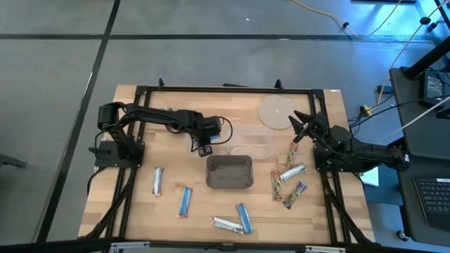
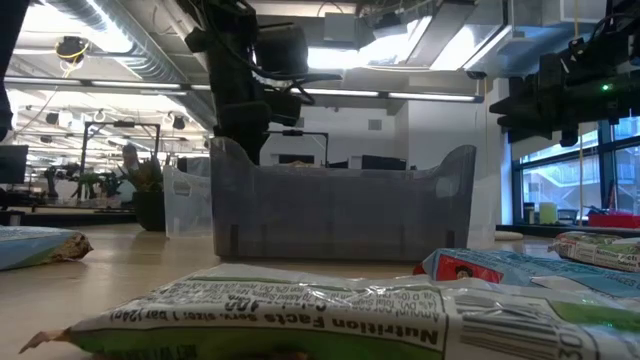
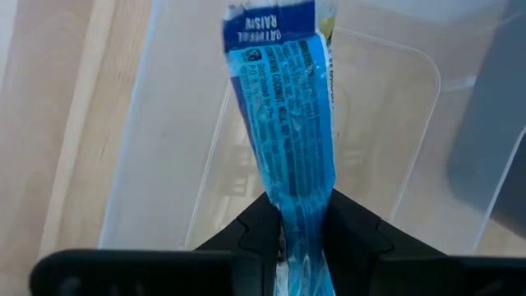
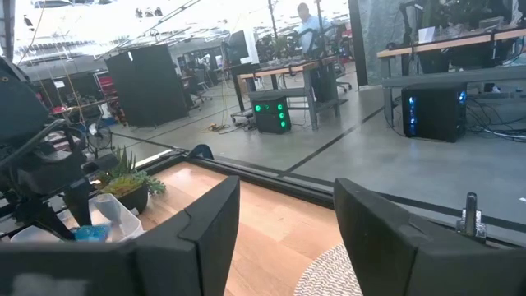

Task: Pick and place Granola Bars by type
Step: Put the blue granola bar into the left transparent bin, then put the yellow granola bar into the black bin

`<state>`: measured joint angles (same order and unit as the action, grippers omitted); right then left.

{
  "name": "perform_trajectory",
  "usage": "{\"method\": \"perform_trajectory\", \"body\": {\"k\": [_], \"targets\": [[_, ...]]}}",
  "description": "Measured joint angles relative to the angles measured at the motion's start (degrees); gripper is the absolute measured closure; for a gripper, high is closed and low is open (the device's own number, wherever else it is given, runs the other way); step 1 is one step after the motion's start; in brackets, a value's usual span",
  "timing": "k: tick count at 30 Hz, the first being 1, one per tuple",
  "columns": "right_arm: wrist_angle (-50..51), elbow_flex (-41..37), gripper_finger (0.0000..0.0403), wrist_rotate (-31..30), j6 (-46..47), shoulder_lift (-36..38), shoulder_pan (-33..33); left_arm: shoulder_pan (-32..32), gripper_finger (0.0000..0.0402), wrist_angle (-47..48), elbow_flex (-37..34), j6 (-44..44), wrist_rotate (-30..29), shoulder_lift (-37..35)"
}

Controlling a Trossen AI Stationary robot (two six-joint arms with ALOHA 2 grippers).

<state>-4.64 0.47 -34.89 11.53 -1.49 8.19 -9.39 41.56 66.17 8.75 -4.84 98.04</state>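
The left gripper (image 3: 300,238) pinches 1 blue bar (image 3: 288,123) above the clear bin (image 3: 394,99) — lower it inside before letting go. The right gripper (image 1: 304,125) waits half open beside the woven coaster (image 1: 276,111).

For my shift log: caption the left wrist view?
Left tool shut on a blue granola bar, held over the clear bin.

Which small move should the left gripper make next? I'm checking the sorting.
Probably lower and open: the left gripper is shut on the blue wrapped granola bar, which hangs over the clear plastic bin, not yet released.
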Motion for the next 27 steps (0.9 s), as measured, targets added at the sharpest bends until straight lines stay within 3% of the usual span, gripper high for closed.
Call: {"method": "perform_trajectory", "body": {"k": [7, 16, 23, 27], "targets": [[0.0, 0.0, 0.0202, 0.0, 0.0, 0.0, 0.0, 0.0, 0.0292, 0.0, 0.0, 1.6, 0.0, 0.0], [0.0, 0.0, 0.0202, 0.0, 0.0, 0.0, 0.0, 0.0, 0.0203, 1.5, 0.0, 3.1, 0.0, -1.2], [0.0, 0.0, 0.0202, 0.0, 0.0, 0.0, 0.0, 0.0, 0.0142, 3.6, 0.0, 6.6, 0.3, -8.2], [0.0, 0.0, 0.0202, 0.0, 0.0, 0.0, 0.0, 0.0, 0.0126, 7.0, 0.0, 15.0, 0.3, -14.2]]}}
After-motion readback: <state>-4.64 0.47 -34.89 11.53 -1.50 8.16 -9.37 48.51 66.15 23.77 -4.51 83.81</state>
